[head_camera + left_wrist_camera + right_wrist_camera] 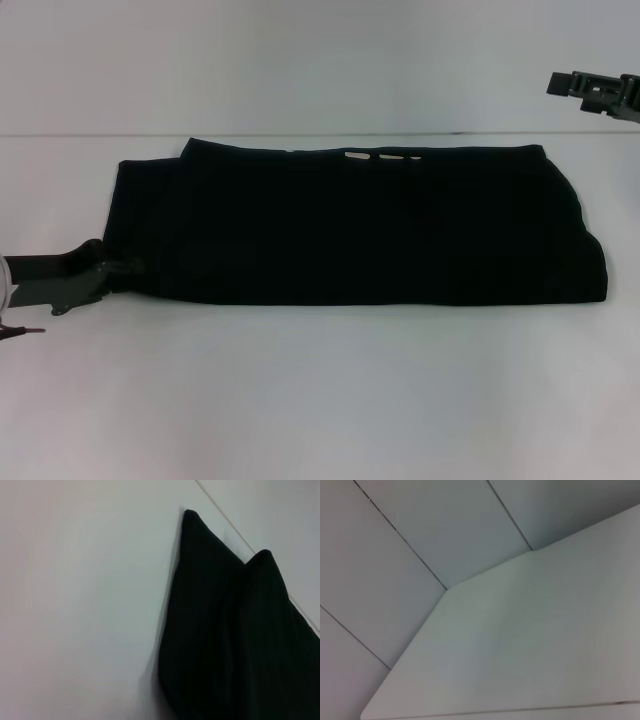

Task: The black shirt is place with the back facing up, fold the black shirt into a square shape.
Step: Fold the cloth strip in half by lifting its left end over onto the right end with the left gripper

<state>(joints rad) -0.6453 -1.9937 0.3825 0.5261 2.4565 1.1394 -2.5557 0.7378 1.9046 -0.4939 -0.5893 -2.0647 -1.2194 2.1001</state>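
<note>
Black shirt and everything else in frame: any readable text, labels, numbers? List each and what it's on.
No text can be read in any view.
black shirt: a few whitish marks show at its far edge, only slivers, too cut off to read.
table: no markings.
left gripper and right gripper: no labels visible.

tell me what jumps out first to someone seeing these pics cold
The black shirt dominates: a long, dark folded band lying flat across the middle of the white table, with a sliver of whitish print showing at its far edge. The left gripper sits low at the shirt's near left corner. The right gripper hangs raised at the far right, well clear of the cloth.
</note>
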